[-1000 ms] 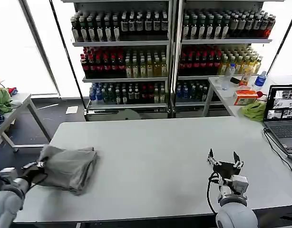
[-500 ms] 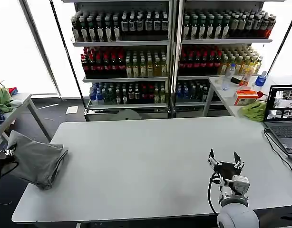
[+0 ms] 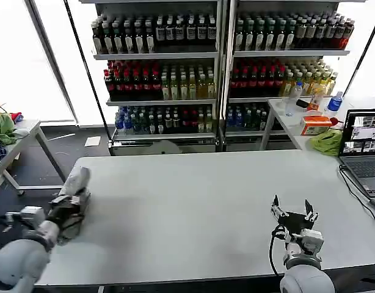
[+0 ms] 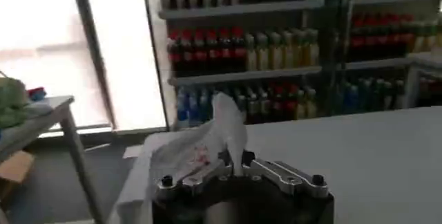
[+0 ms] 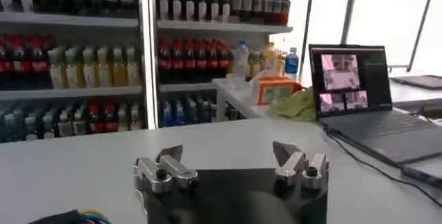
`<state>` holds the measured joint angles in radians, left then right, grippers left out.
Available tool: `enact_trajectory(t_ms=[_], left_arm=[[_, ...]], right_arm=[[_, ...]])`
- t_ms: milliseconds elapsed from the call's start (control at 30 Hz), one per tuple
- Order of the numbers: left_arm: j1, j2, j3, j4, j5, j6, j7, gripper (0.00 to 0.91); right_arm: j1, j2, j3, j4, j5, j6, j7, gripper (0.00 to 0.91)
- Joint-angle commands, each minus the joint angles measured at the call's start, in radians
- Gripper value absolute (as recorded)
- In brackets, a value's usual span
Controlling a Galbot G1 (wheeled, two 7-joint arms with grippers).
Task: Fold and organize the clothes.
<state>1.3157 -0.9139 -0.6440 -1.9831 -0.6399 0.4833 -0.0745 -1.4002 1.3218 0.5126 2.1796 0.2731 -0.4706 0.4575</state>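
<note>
A grey shirt point(image 3: 78, 181) is bunched up at the left edge of the white table point(image 3: 193, 201). My left gripper point(image 3: 68, 209) is shut on it. In the left wrist view a fold of the shirt point(image 4: 224, 118) rises from between the closed jaws of the left gripper point(image 4: 233, 157), and a small reddish print shows on the cloth beside them. My right gripper point(image 3: 292, 210) hovers low over the table's front right part, open, with nothing between its fingers point(image 5: 169, 157).
An open laptop point(image 3: 363, 146) with its cable sits at the table's right edge, and a lime-green cloth point(image 3: 326, 141) lies behind it. A side table point(image 3: 16, 137) with more cloth stands at the far left. Shelves of bottles point(image 3: 218, 61) line the back.
The shirt went left over the table's edge, then bunched up in the left gripper at that edge. The left arm has risen into view. The right gripper barely shifted.
</note>
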Motion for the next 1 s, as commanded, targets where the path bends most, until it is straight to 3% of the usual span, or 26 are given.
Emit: enact_trajectory(t_ms=[33, 167, 567, 600, 633, 667, 700, 1000], left_arm=[[-0.134, -0.142, 0.53, -0.121, 0.18, 0.034, -0.049, 0.0], [-0.205, -0.207, 0.567, 0.013, 0.175, 0.027, -0.056, 0.0], [-0.291, -0.278, 0.608, 0.103, 0.151, -0.004, -0.079, 0.0], [-0.303, -0.292, 0.614, 0.119, 0.143, -0.012, -0.093, 0.071], [-0.317, -0.308, 0.619, 0.136, 0.138, -0.022, -0.1, 0.202], [-0.327, -0.322, 0.623, 0.157, 0.138, -0.031, -0.11, 0.423], [-0.339, -0.333, 0.626, 0.177, 0.138, -0.035, -0.118, 0.907], [-0.365, -0.411, 0.652, 0.204, 0.017, -0.049, -0.146, 0.907]], right_arm=[[-0.029, 0.025, 0.009, 0.012, -0.024, -0.006, 0.001, 0.907], [-0.046, 0.033, 0.011, 0.027, -0.038, -0.013, 0.003, 0.907], [-0.044, 0.034, -0.013, 0.019, -0.065, -0.023, -0.001, 0.907], [-0.042, 0.035, -0.015, 0.015, -0.066, -0.023, -0.002, 0.907], [-0.041, 0.035, -0.018, 0.012, -0.068, -0.024, -0.003, 0.907], [-0.04, 0.036, -0.022, 0.01, -0.07, -0.024, -0.004, 0.907], [-0.04, 0.036, -0.024, 0.009, -0.071, -0.024, -0.004, 0.907], [-0.01, 0.035, -0.039, -0.024, -0.068, -0.034, -0.002, 0.907]])
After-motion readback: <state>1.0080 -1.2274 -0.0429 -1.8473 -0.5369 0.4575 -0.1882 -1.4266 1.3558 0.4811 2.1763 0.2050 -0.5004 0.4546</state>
